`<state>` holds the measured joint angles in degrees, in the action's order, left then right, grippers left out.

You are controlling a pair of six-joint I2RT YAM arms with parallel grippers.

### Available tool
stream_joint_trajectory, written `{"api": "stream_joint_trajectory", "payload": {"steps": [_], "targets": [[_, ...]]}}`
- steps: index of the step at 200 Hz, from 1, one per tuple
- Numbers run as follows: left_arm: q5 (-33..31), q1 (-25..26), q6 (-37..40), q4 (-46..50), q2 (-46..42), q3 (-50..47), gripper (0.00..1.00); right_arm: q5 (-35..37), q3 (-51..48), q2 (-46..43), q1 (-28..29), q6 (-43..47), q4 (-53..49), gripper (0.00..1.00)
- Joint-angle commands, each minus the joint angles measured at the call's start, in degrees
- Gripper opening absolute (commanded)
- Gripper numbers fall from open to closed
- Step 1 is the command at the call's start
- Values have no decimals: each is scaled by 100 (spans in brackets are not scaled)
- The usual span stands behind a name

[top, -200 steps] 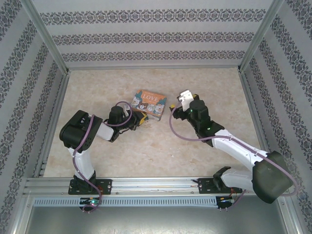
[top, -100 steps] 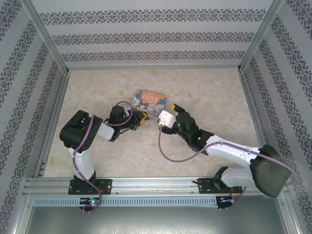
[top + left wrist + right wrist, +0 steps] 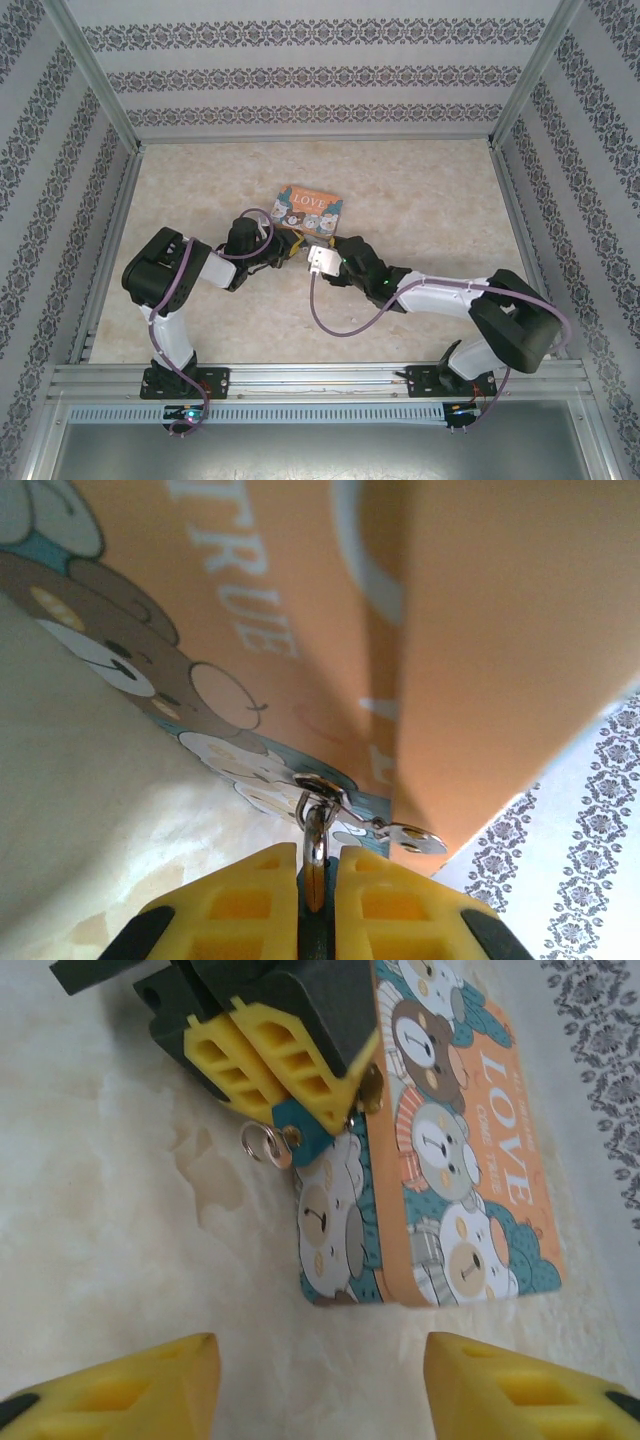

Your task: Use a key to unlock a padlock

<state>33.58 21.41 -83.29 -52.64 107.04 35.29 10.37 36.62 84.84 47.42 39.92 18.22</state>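
Observation:
The teal padlock (image 3: 300, 1132) sits at the middle of the tin's long near side, its silver shackle (image 3: 315, 845) hooked through the hasp of the "LOVE" tin (image 3: 460, 1160). My left gripper (image 3: 316, 865) is shut on the padlock, with yellow fingers (image 3: 280, 1060) on both sides of it. A silver key ring (image 3: 260, 1145) hangs off the padlock's free end; I cannot make out the key's blade. My right gripper (image 3: 320, 1390) hovers open just in front of the tin's near end, nothing between its fingers. In the top view it (image 3: 308, 250) is right beside the left gripper (image 3: 287, 246).
The tin (image 3: 308, 210) lies flat near the middle of the marble-patterned table (image 3: 420, 190). Patterned walls and a metal frame enclose the table on three sides. The right arm's purple cable (image 3: 330, 318) loops over the table in front of the grippers.
My right arm has swung left from beside the tin's right end to its near side, close to the left gripper. The left arm and padlock have stayed put.

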Motion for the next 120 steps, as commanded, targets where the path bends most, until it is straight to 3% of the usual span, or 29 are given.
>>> {"api": "stream_joint_trajectory", "payload": {"steps": [1,21,120], "targets": [[-84,91,-108,95,-238,128,11,-369,311,238,-12,73,233,47],[-96,113,-109,150,-276,145,10,-542,456,465,-47,122,244,36],[-45,119,-82,246,-327,164,10,-681,886,1042,-66,414,208,36]]}}
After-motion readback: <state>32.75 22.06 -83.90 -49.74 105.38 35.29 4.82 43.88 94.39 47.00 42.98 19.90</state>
